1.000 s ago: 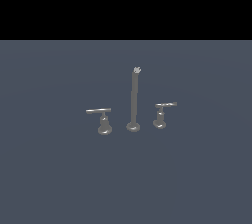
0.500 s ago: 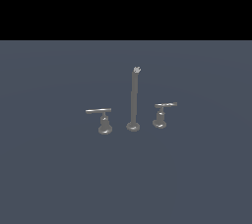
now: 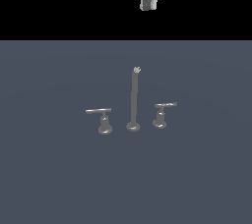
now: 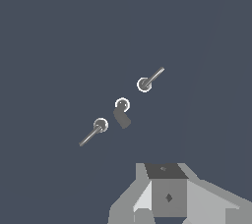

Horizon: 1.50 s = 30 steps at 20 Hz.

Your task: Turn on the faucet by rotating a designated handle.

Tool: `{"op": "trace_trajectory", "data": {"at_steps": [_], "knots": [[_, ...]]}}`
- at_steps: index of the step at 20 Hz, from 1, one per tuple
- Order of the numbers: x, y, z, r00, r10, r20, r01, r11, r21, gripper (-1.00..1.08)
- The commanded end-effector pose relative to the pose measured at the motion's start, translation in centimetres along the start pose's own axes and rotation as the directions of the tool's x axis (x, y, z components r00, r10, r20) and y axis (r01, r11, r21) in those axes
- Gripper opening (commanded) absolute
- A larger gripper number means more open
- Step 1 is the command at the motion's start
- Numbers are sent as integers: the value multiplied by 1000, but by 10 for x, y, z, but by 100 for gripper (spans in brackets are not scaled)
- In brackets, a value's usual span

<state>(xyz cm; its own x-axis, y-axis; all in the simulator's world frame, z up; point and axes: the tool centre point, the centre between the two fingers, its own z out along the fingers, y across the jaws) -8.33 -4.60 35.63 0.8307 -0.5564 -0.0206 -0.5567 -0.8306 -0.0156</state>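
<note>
The faucet stands mid-floor in the exterior view: a tall thin post [image 3: 133, 100] on a round base with a lever handle on each side. The handle [image 3: 163, 111] with the shorter, darker bar and pale tip is on the exterior view's right of the post. The handle with the longer, paler bar [image 3: 100, 117] is on the left. My gripper [image 3: 147, 5] hangs high above and behind the post, empty, fingers together. In the wrist view the post [image 4: 122, 104], the handle [image 4: 149, 80] and my gripper [image 4: 165, 179] show from above.
The longer-bar handle also shows in the wrist view [image 4: 94, 130]. The faucet set rests on a flat dark grey floor [image 3: 59, 179]. Nothing else stands on it.
The arm and gripper have come into the exterior view at the top; earlier they were not in view. The faucet and both handles have not moved.
</note>
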Motion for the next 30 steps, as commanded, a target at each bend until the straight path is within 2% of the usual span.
{"op": "trace_trajectory", "data": {"at_steps": [1,5,10,14,18,24,30], "knots": [[18,-2,20,997,75,-1,-75,997,3,-100],[44,-3,53,982,191,-1,-191,981,5,-100],[74,-1,98,943,334,-3,-334,943,6,-100],[95,4,136,897,442,-6,-442,897,5,-100],[113,10,176,840,543,-10,-543,840,5,-100],[130,21,224,759,651,-18,-651,759,4,-100],[137,29,254,704,710,-23,-710,704,4,-100]]}}
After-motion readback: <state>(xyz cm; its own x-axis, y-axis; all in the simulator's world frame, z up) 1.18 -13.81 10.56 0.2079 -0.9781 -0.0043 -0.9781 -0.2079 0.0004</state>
